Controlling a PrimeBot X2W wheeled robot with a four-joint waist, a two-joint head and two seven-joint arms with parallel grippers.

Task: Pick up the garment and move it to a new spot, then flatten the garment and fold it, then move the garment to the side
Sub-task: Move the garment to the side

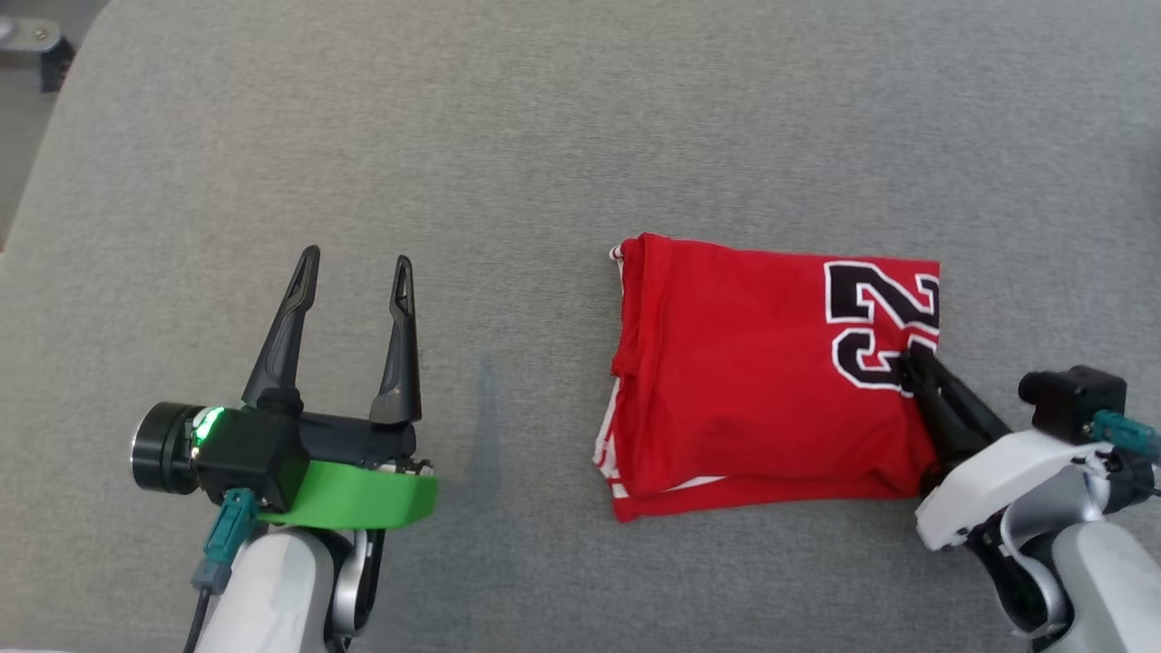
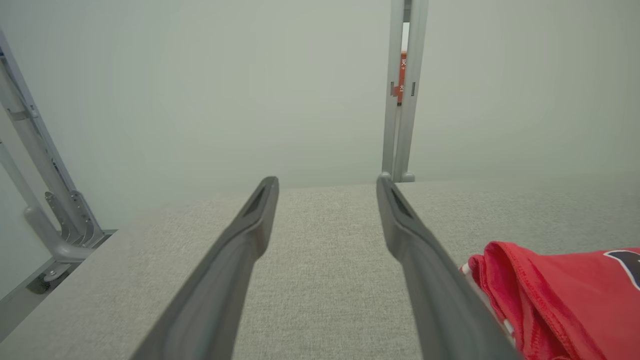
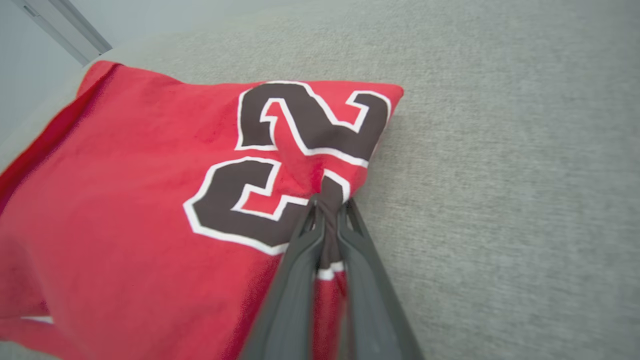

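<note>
The garment (image 1: pixel 753 372) is a red jersey with a black-and-white number, folded into a rectangle on the grey surface right of centre. My right gripper (image 1: pixel 910 358) is shut on the jersey's right edge, by the number; in the right wrist view (image 3: pixel 327 205) a pinch of red and black fabric bunches up between the fingers. At the lower left my left gripper (image 1: pixel 356 265) stands open, well left of the jersey, with nothing in it. The left wrist view has the jersey's left edge (image 2: pixel 550 300) just right of the gripper's right finger (image 2: pixel 420 250).
The grey fabric surface (image 1: pixel 508 145) spreads wide around the jersey, with its left edge and a dark metal fitting (image 1: pixel 36 50) at the top left. Pale metal frame legs (image 2: pixel 402 95) stand beyond the far edge.
</note>
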